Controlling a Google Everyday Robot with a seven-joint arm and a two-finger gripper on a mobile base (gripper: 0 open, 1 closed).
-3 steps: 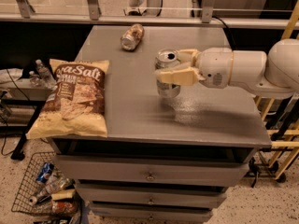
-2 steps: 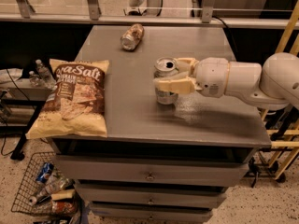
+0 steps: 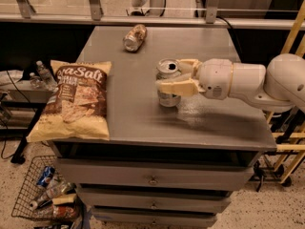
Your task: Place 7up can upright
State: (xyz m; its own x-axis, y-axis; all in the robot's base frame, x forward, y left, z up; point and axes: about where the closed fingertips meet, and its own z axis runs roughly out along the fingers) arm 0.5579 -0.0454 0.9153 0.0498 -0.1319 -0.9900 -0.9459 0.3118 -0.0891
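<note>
Upright, the 7up can [image 3: 167,88] stands a little right of the tabletop's [image 3: 214,123] middle, about halfway between the far and near edges, silver top facing up and its base on the grey surface. The gripper [image 3: 170,74] reaches in from the right edge and is letting go of the can, one cream finger [image 3: 178,86] across its near side and the other behind it. A brownish can [image 3: 134,37] lies on its side near the far edge, well apart. A chip bag [image 3: 74,101] lies flat along the left edge, reaching the near-left corner. Drawers [image 3: 152,180] sit under the top, and a wire basket [image 3: 43,194] is on the floor at left.
</note>
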